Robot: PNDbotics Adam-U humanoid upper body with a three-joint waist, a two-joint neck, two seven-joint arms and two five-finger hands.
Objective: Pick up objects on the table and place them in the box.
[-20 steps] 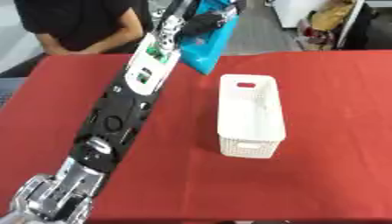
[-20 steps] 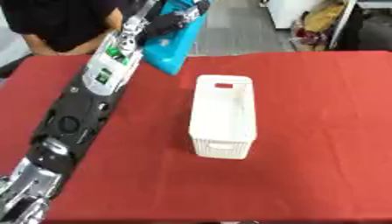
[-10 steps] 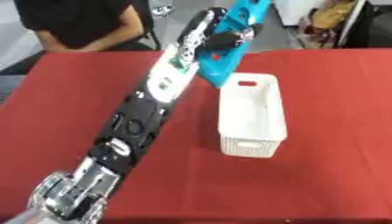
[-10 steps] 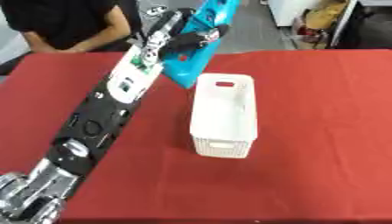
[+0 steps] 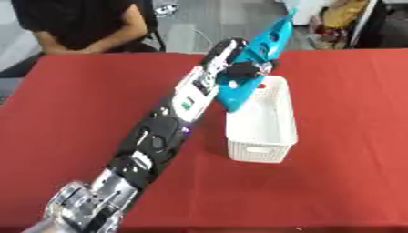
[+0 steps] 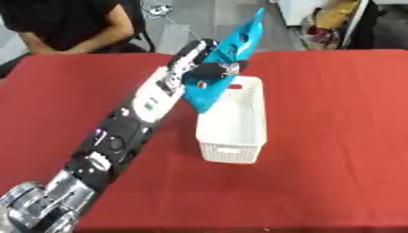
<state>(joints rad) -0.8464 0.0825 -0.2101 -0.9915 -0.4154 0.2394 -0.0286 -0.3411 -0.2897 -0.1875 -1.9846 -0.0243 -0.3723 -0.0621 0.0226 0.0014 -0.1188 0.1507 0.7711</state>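
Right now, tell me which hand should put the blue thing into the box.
Left. The left hand already holds the blue thing, fingers curled round it, tilted over the white box's left rim. The right hand shows in neither view.

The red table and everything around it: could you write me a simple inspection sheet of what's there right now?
Surface: red tabletop, flat, mostly bare.
Job's things: white perforated plastic basket, upright and seemingly empty; long teal plastic object, tilted, lower end over the basket's far left corner.
Clutter: nothing seen.
Hands: left hand curled round the teal object, the arm stretched diagonally across the table; right hand not in view.
Cables: nothing seen on the table.
Surroundings: person in a dark top seated at the far edge, not touching anything; grey floor and yellowish items behind.
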